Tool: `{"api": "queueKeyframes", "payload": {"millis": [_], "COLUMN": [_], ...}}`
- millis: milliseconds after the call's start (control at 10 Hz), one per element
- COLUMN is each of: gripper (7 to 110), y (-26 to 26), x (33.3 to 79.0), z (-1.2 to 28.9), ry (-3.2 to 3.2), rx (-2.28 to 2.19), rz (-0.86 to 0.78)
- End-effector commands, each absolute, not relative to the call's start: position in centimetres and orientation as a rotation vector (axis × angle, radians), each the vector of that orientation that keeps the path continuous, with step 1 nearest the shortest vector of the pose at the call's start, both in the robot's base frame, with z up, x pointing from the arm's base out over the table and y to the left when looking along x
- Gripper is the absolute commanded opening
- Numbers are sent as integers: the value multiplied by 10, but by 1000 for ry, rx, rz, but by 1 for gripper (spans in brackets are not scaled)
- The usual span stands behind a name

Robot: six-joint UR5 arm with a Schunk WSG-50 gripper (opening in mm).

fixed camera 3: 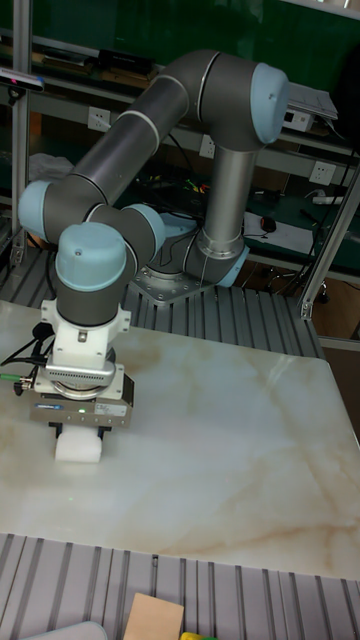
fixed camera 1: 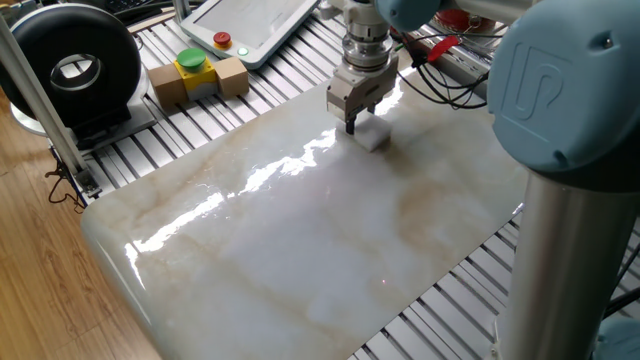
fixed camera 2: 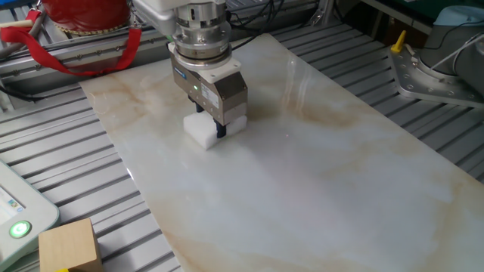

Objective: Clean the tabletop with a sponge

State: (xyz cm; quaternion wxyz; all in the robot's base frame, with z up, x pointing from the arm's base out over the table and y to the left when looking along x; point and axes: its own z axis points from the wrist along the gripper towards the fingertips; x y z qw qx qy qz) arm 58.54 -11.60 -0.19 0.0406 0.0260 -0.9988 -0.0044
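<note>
In one fixed view, the gripper [fixed camera 1: 350, 126] is pointing straight down at the desk [fixed camera 1: 300, 240], near its far edge and well apart from the tan cardboard box [fixed camera 1: 197, 78] that sits off the slab on the ribbed grey frame [fixed camera 1: 130, 160]. The sponge [fixed camera 1: 372, 136] is lying flat on the marble directly under the jaws, which are closing in on it from two sides; most of the white block is showing on the side away from the box. A stylised "UR" mark is showing on the blue joint cap [fixed camera 1: 560, 90] in the foreground.

In the other fixed view, the jaws are gripping the sponge [fixed camera 2: 204, 132] with a wide gap, the foam filling it. The block is sticking out to either side of the dark fingertips [fixed camera 2: 221, 131], so its long axis is running across the line of the grip, roughly along the slab's short edge. It appears pressed onto the surface, not lifted. No stain is showing clearly beside it.

In the tall fixed view, the gripper [fixed camera 3: 80, 425] is standing over the sponge [fixed camera 3: 79, 446] towards one end of the desk [fixed camera 3: 220, 470], with the open stretch of marble lying to the side away from the sponge. A small label on the gripper body is too small to read. Any wiping stroke would have to travel out across that open marble.
</note>
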Motion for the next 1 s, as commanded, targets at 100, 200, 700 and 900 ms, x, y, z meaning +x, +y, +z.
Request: {"api": "queueKeyframes", "payload": {"millis": [100,200,700,900], "gripper": [7,7,7,7], "y": [-107,-105,-82,-79], "x": [589,589,593,594], "z": [-3,-3,-5,-6], "ry": [-3062,-3062,-3063,-3064], "rx": [53,49,0,-12], "rz": [-41,-43,-46,-43]}}
